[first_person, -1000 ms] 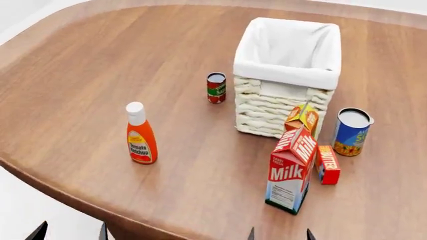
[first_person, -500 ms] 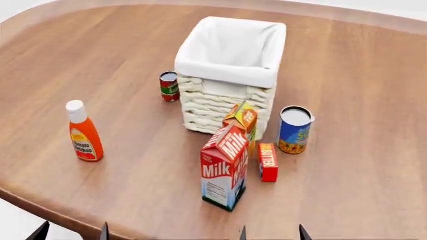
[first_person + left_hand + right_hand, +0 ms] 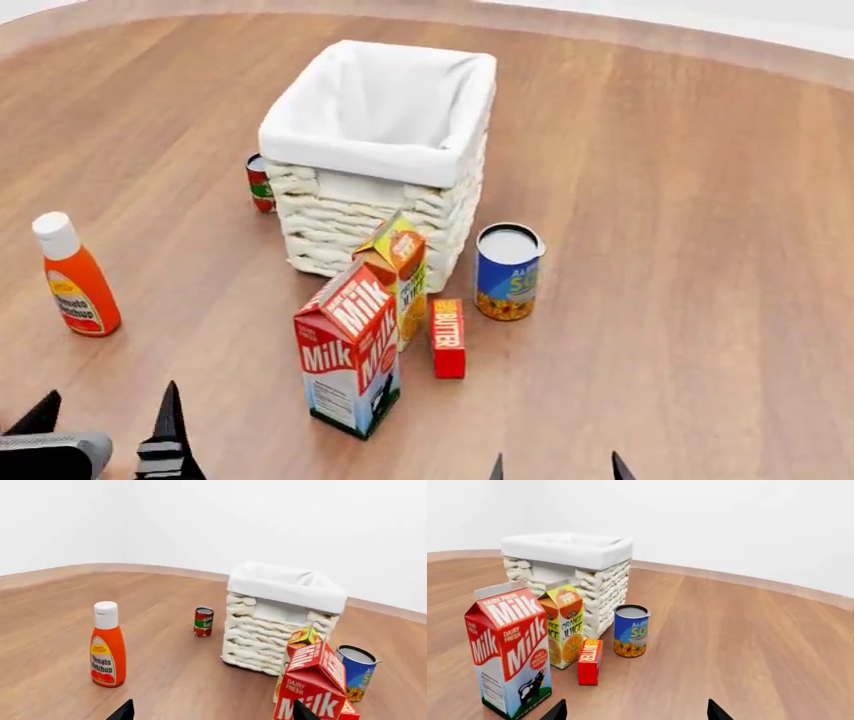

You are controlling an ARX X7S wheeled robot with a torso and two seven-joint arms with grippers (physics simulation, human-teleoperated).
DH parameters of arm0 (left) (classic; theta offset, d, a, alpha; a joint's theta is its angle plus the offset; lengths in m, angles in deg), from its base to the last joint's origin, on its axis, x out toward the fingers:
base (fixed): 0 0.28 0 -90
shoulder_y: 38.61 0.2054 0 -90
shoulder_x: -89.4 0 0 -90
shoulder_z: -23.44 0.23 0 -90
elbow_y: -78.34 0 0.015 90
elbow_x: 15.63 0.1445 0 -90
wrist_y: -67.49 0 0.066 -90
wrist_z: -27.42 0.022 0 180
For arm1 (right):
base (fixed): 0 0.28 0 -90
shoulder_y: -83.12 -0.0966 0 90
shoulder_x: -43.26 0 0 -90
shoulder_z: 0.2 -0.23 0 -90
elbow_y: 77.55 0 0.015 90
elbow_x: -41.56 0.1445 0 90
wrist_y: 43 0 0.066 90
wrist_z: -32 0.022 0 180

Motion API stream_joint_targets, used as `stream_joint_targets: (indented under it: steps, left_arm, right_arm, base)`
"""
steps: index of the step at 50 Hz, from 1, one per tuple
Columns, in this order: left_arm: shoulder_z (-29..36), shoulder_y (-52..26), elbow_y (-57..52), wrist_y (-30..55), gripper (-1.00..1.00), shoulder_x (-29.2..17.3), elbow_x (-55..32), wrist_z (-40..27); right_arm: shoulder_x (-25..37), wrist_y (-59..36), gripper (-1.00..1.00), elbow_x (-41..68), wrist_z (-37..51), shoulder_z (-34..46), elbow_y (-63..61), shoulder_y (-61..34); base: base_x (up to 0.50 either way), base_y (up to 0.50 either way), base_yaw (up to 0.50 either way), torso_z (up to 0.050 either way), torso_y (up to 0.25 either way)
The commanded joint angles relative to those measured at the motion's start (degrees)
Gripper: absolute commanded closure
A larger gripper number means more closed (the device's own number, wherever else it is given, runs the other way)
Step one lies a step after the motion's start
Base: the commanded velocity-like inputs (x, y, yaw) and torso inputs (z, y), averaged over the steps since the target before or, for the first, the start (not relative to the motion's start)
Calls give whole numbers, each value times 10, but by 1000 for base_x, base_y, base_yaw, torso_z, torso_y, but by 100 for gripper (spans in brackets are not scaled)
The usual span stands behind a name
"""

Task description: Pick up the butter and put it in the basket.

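The butter (image 3: 449, 337) (image 3: 589, 661) is a slim red box lying flat on the table, just right of the milk carton (image 3: 350, 348) and in front of the basket (image 3: 376, 160) (image 3: 567, 575) (image 3: 280, 617). In the left wrist view only its corner (image 3: 348, 711) peeks out behind the milk. My left gripper (image 3: 104, 425) (image 3: 210, 711) is open at the near left edge, well short of the milk. Near the bottom edge, my right gripper (image 3: 555, 466) (image 3: 635, 710) is open too, nothing between its tips, with the butter ahead and to its left.
An orange juice carton (image 3: 398, 270) stands between the milk and the basket. A blue soup can (image 3: 509, 272) stands right of the butter. A ketchup bottle (image 3: 75, 276) is at the far left, and a small red can (image 3: 258, 182) sits behind the basket's left corner.
The head view has shifted, so everything on the table slid left in it. The left gripper's body now shows at the bottom left. No object on the table moved.
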Motion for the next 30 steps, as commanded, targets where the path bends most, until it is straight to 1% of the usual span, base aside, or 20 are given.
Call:
stream_joint_targets:
  steps: [1,2,5,9,14,24,30]
  left_arm:
    - [-51,-42,-89,94,-100,-26,-67,-28]
    - [-64,-35,-108,99,-100,-31,-88,-23]
    - [-70,-27,-136,87,-100,-36,-80,-31]
    - [-89,-18,-179,106,-100,-45,-98,-47]
    - [-87,-16,-176,100,-100,-45,-96,-46]
    - [-90,-20,-185,112,-100,-50,-102,-57]
    - [-86,-26,-175,110,-100,-50,-98,-59]
  right_arm:
    - [15,-25,-100,-7,24,0,-65,37]
    - [16,-23,-100,-7,26,0,-68,43]
    - [17,-25,-100,-6,27,3,-73,48]
    - [15,-33,-100,-7,27,11,-75,47]
    - [15,-37,-100,-8,29,16,-74,44]
    - [16,-50,-100,-8,44,13,-86,44]
    - [19,-44,-100,-8,50,12,-86,43]
  base:
    - [482,132,0,0,0]
    - [482,132,0,0,0]
    - [482,132,0,0,0]
    - [482,132,0,0,0]
    - [482,132,0,0,0]
    - [482,132,0,0,0]
    - [48,13,0,0,0]
